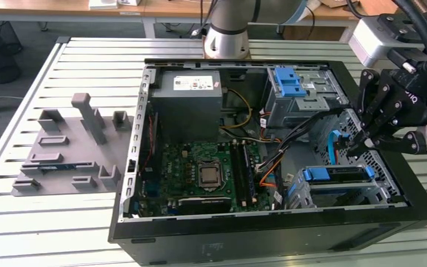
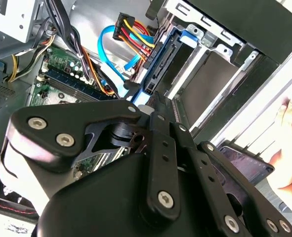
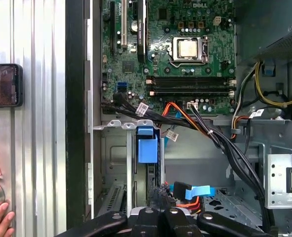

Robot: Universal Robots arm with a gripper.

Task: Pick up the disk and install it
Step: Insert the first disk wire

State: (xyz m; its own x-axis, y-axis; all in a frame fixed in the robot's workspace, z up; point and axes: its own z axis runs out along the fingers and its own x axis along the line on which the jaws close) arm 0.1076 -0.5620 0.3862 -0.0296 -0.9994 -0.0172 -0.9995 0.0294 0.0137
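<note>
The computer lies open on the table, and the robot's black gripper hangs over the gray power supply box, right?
Not quite. In the exterior view the computer case does lie open on the table, but the black gripper hangs over the drive cage at that view's right, not the gray power supply.

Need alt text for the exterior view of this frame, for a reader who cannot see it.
A black robot gripper reaches into an open black computer case lying on a slatted metal table, near a blue-framed drive carrier seated in the drive cage. Inside are a green motherboard and a gray box-shaped power supply; a gray plastic fixture sits beside the case.
</note>
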